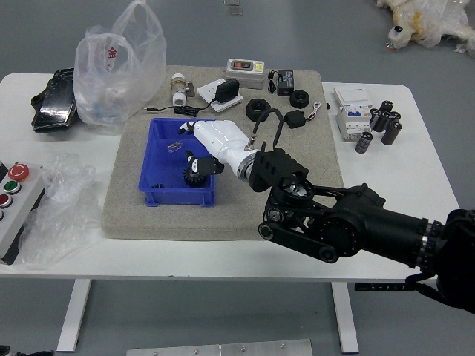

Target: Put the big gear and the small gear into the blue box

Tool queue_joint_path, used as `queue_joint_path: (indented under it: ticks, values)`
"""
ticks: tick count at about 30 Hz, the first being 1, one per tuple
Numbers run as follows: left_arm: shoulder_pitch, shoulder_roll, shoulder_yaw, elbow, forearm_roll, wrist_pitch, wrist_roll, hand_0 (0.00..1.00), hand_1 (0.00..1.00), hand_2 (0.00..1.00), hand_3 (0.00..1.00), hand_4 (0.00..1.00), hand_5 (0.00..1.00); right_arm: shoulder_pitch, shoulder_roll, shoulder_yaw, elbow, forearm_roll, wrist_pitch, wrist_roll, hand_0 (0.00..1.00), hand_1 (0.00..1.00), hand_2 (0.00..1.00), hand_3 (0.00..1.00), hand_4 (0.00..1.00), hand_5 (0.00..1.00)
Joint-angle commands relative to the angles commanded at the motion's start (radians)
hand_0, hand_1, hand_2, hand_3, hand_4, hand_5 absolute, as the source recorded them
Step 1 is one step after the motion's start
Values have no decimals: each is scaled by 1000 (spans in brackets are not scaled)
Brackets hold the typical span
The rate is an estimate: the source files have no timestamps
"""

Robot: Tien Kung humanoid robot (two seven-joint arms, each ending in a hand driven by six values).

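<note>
Well, the right hand (223, 142) hangs open over the blue box (178, 196); big gear (194, 179) beneath its thumb, small dark piece (157, 186) farther left; left hand (28, 353) barely shows, state unclear.

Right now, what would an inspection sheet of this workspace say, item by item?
Surface: gray mat on the white table.
Job's things: dark gear in the blue box; small dark piece there, unidentifiable.
Clutter: plastic bag, button panel, wire piece in the box.
Hands: right hand over the box, fingers spread, seemingly empty; left hand likely a sliver, lower left.
Cables: black cord beyond the box.
Surroundings: gray floor, wrapped bundle upper right.
Person: nothing seen.
</note>
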Motion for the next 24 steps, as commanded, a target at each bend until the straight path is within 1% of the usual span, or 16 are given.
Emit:
queue_joint_path:
  ticks: [2, 3, 5, 8, 9, 10, 13, 14, 15, 20, 21, 24]
  values:
    - [1, 0, 1, 0, -2, 0, 0, 651, 601, 571, 684, 669, 360, -20, -25, 48, 13, 35, -22, 26, 416, 720, 780, 808, 492, 152]
    - [2, 0, 1, 0, -3, 1, -1, 651, 601, 571, 684, 670, 358, -34, -42, 78, 24, 60, -37, 47, 429, 688, 742, 750, 492, 149]
    - [3, 0, 4, 0, -7, 2, -2, 651, 601, 571, 684, 670, 358, -57, -72, 132, 43, 106, -58, 85, 429, 688, 742, 750, 492, 149]
    - [5, 2, 8, 1, -15, 4, -4, 651, 601, 571, 684, 670, 358, -112, -128, 235, 81, 201, -80, 163, 429, 688, 742, 750, 492, 149]
    - [5, 2, 9, 1, -17, 5, -5, 651, 601, 571, 684, 670, 356, -129, -143, 267, 92, 233, -82, 188, 483, 659, 683, 698, 516, 149]
    - [5, 3, 11, 1, -20, 6, -7, 651, 601, 571, 684, 670, 356, -147, -157, 300, 103, 266, -81, 214, 483, 659, 683, 698, 516, 149]
    - [5, 2, 19, 3, -31, 7, -13, 651, 601, 571, 684, 670, 356, -207, -196, 403, 131, 371, -70, 297, 483, 659, 683, 698, 516, 149]
    - [5, 1, 23, 3, -35, 8, -16, 651, 601, 571, 684, 670, 356, -229, -211, 438, 140, 408, -59, 326, 483, 659, 683, 698, 516, 149]
    - [5, 0, 26, 4, -39, 8, -18, 652, 601, 571, 684, 670, 355, -252, -223, 475, 148, 447, -46, 356, 563, 655, 666, 678, 544, 182]
    - [6, -4, 48, 10, -56, 6, -36, 652, 601, 571, 684, 670, 355, -365, -268, 631, 177, 612, 15, 479, 563, 655, 666, 678, 544, 182]
    - [5, -5, 55, 11, -62, 6, -42, 652, 602, 571, 684, 669, 355, -390, -276, 662, 184, 644, 28, 502, 628, 659, 666, 676, 609, 273]
    - [3, -8, 77, 16, -81, 5, -59, 652, 602, 571, 684, 669, 355, -463, -293, 741, 206, 722, 58, 558, 628, 659, 666, 676, 609, 273]
